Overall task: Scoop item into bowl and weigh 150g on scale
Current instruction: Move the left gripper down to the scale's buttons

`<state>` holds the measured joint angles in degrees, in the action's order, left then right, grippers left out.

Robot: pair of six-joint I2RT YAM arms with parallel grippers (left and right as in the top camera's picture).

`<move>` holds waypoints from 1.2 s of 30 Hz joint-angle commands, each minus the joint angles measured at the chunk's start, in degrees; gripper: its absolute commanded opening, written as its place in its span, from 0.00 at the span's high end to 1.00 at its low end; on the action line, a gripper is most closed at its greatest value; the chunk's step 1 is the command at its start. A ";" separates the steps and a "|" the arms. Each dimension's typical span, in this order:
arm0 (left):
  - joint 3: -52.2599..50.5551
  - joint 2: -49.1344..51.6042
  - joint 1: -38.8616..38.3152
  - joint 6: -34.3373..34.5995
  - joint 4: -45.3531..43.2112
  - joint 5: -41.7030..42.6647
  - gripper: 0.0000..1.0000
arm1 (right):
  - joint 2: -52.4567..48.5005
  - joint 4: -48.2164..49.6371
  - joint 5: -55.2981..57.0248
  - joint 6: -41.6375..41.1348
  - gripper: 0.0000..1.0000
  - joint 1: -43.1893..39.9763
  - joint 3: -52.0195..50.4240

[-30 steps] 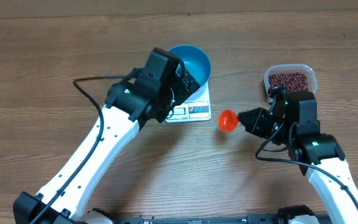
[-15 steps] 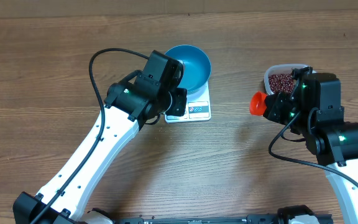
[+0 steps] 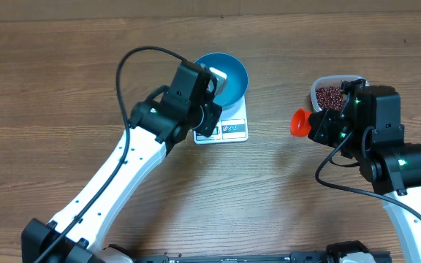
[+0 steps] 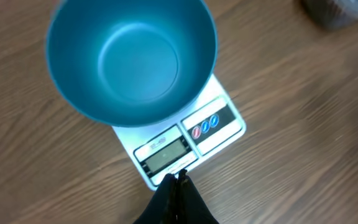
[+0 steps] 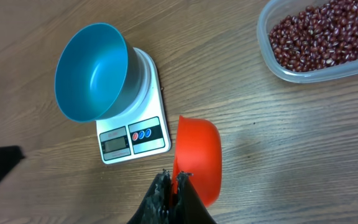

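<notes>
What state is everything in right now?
Round blue bowl: empty, upright.
White rectangular kitchen scale: under the bowl, display unreadable.
Clear plastic tub: holding maroon beans.
Orange-red plastic scoop: gripped, no beans visible.
Left gripper: jaws shut, empty.
Right gripper: jaws shut on scoop.

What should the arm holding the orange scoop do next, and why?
Probably swing the right gripper and its scoop over to the clear tub and dip into the beans: the scoop looks empty, and the blue bowl on the scale holds nothing yet.
</notes>
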<state>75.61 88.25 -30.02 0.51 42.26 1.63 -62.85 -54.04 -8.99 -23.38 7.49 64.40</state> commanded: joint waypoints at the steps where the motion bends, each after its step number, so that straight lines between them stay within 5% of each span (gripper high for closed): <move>1: -1.99 2.60 -0.92 -5.66 -0.37 -0.48 0.96 | 0.46 0.20 -0.74 -0.59 0.96 -0.22 1.36; 13: -2.01 17.27 -7.23 -3.74 -8.63 -5.40 0.96 | 0.46 0.87 -1.81 -0.76 0.96 -0.22 1.36; 36: -5.49 20.50 -7.23 -0.68 -17.59 -9.77 0.96 | 0.46 0.63 -2.71 -0.76 0.96 -0.22 1.36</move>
<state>71.46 108.03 -37.30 -0.51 25.08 -6.79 -62.85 -53.23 -11.62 -23.97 7.49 64.40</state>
